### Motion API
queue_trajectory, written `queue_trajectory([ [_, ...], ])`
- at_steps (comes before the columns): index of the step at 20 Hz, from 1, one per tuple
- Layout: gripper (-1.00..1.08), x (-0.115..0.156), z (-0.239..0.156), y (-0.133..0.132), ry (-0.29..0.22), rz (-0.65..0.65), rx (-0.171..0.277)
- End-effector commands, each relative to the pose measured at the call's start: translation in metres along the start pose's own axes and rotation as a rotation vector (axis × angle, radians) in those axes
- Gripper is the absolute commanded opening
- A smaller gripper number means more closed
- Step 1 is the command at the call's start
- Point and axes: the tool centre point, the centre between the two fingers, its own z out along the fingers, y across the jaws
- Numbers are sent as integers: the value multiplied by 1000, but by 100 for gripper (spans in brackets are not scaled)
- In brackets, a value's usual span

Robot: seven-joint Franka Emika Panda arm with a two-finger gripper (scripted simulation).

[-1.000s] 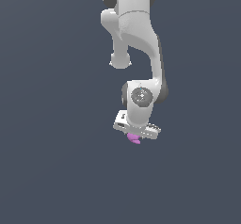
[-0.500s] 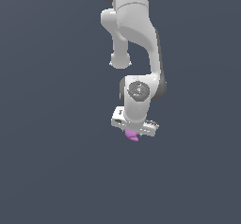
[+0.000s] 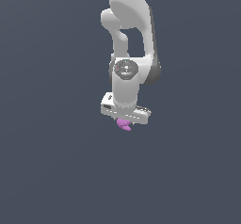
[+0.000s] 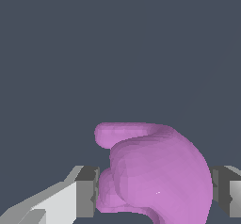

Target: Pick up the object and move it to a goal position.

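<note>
Clamping the object (image 4: 160, 171), the hand's (image 4: 155, 192) fingers (image 4: 87, 192) show only wrist-side.

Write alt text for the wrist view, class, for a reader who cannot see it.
A lumpy purple-pink object with rounded lobes fills the space between the two fingers of the gripper, which is shut on it. Behind it is only a plain dark grey background.

My arm hangs vertically, wrist pointing down, the gripper (image 3: 124, 123) with its fingers (image 4: 87, 192) clamped on the object (image 4: 160, 171).
</note>
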Motion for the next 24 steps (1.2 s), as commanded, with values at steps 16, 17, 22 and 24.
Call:
queue_trajectory([
  [16,-100,-32,-173,124,0,1,3],
  [17,-100,-34,-183,131,0,1,3],
  [22,-100,-42,-234,167,0,1,3],
  [24,-100,-45,-253,180,1,1,2],
])
